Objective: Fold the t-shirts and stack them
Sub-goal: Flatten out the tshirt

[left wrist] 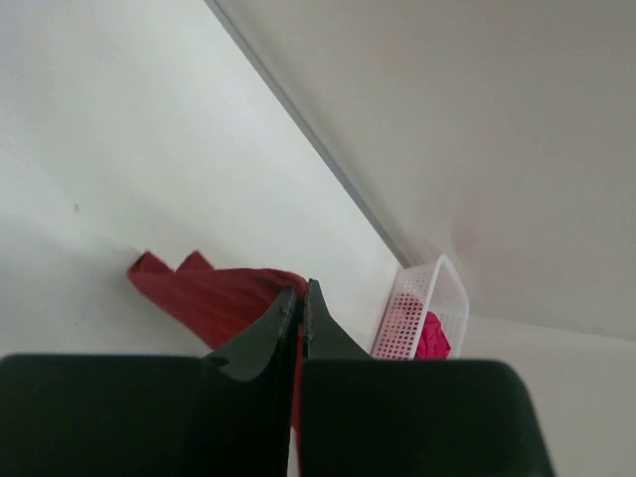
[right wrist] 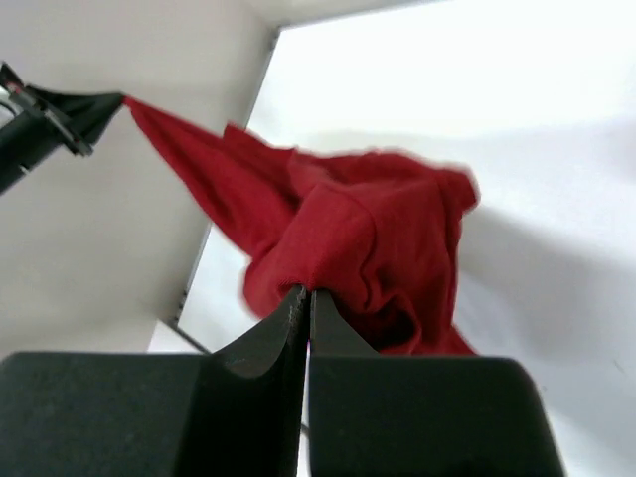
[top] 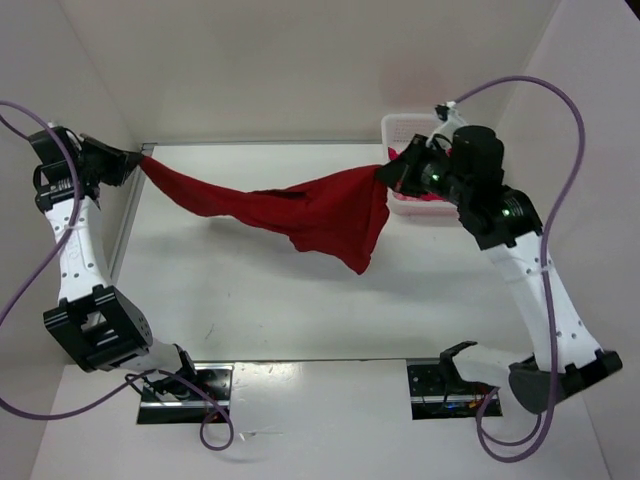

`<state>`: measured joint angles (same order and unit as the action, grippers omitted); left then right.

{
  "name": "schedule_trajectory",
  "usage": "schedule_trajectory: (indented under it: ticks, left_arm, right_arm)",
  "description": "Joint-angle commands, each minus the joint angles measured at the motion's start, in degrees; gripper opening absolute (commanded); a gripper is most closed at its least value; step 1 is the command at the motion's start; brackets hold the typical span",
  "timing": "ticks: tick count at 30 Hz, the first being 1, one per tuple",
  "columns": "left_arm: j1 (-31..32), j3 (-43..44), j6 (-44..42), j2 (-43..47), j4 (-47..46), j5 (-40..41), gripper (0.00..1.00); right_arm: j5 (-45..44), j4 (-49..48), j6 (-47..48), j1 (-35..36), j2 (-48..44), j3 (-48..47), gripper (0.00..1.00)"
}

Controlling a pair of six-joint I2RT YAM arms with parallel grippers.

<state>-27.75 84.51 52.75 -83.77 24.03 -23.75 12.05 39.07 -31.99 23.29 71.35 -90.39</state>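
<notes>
Both arms are holding one dark red short-sleeved cloth t-shirt (top: pixel 300 210) stretched in the air over the white table (top: pixel 250 310). The left gripper (top: pixel 137 162) is pinching one end of the shirt at the far left edge of the table, jaws pressed together on the cloth. The right gripper (top: pixel 386 172) is likewise clamping the other end, just in front of the white plastic lattice basket (top: pixel 400 128) at the far right. The shirt is hanging as a twisted band, not a flat sheet. Its long axis is running left to right across the table in the top view, sagging in the middle. The wider, bunched part is lying towards the right gripper and drooping to a point towards the near side. Whether that tip is touching the table cannot be told. Neck and hem cannot be told apart in the bunching. A bright magenta-pink cloth shirt (left wrist: pixel 433 338) is sitting in the basket; a pale pink one is not clearly showing. Judgement on progress: early stage. No shirt is lying folded and no stack is showing. The red shirt is waiting to be spread flat and folded, and the basket's contents are waiting after that.
</notes>
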Motion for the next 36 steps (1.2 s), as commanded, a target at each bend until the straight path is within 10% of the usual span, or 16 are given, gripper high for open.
schedule_trajectory:
  ticks: [1, 7, 12, 16, 19, 29, 36]
  left_arm:
    - [-0.4, 0.8, -0.1, 0.0, -1.1, 0.6, 0.0]
    - [-0.4, -9.0, -0.7, -1.0, -4.2, 1.6, 0.0]
    - [1.6, -11.2, -2.8, -1.8, -4.3, 5.5, 0.0]
    - [1.6, -13.4, -2.8, -1.8, -4.9, 5.6, 0.0]
    - [2.2, -14.7, -2.8, -1.8, -5.4, 5.6, 0.0]
    - [10.0, -22.4, -5.1, 1.1, -5.5, 9.3, 0.0]
    - [13.7, -27.3, -6.7, 6.2, -2.4, 13.3, 0.0]
  right_arm:
    - [7.1, -3.4, 1.1, -5.6, 0.3, 7.5, 0.01]
    - [2.5, -15.7, 0.6, -6.3, 17.3, 17.7, 0.01]
    - [-5.3, -13.6, 0.6, -6.3, 32.4, 3.6, 0.01]
    - [-12.2, -12.4, 0.6, -2.9, 28.6, -1.5, 0.46]
    - [-11.9, -12.6, -2.0, -0.3, 20.9, 8.9, 0.59]
    - [-7.1, -22.6, -23.4, 18.5, 1.9, 50.8, 0.13]
    - [-5.9, -30.0, -29.1, 26.6, 7.9, 54.1, 0.51]
